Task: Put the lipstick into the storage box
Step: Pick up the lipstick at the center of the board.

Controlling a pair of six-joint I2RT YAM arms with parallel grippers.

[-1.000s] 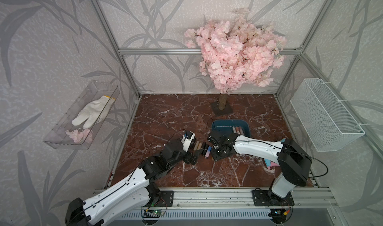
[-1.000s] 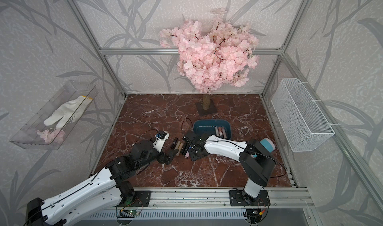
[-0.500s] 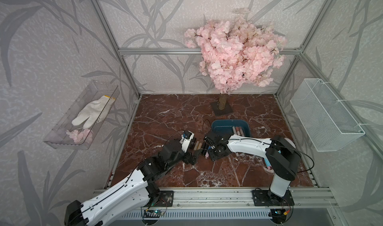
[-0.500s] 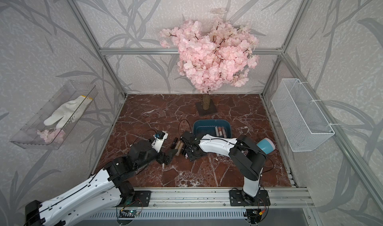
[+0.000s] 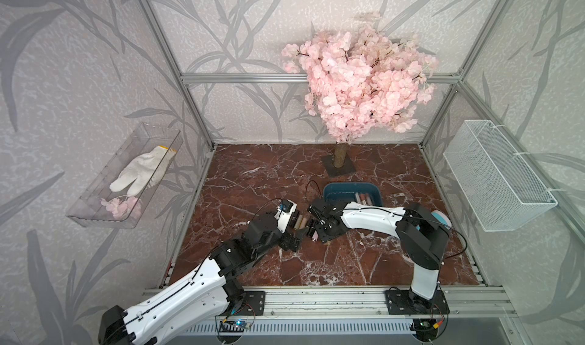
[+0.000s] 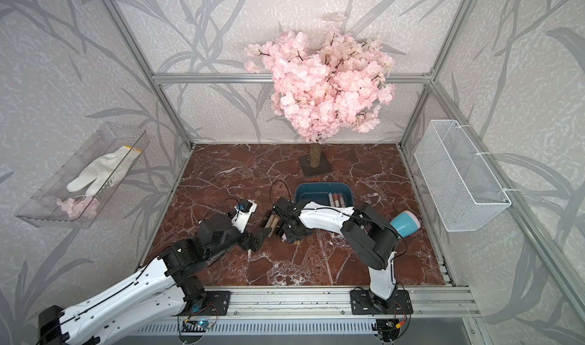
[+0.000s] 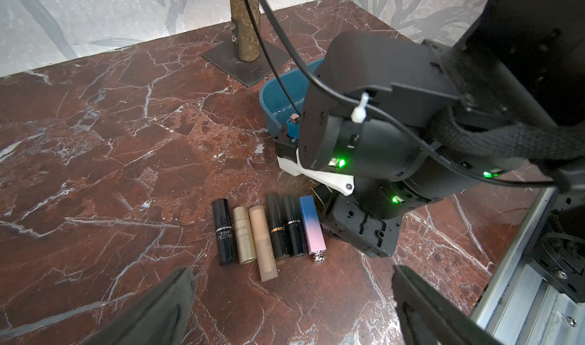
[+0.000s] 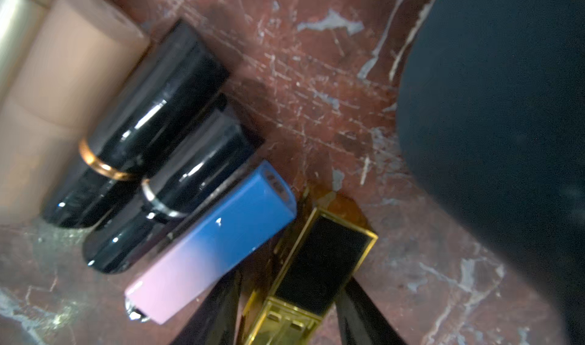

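Right gripper [image 8: 291, 278]: half open around black-gold lipstick [image 8: 323, 248], just beside blue-pink lipstick [image 8: 215, 242] at row end.
Left gripper [image 7: 291, 296]: wide open, empty, near row.
Storage box [image 5: 351, 189]: near, partly filled.
Advised: lift straight up, avoid nudging neighbours, clear rim, release low.

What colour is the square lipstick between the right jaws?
Square lipstick: black with gold trim, best seen in the right wrist view.

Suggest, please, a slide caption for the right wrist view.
Right gripper straddles a black-and-gold square lipstick beside a blue-to-pink square lipstick on the red marble tabletop.
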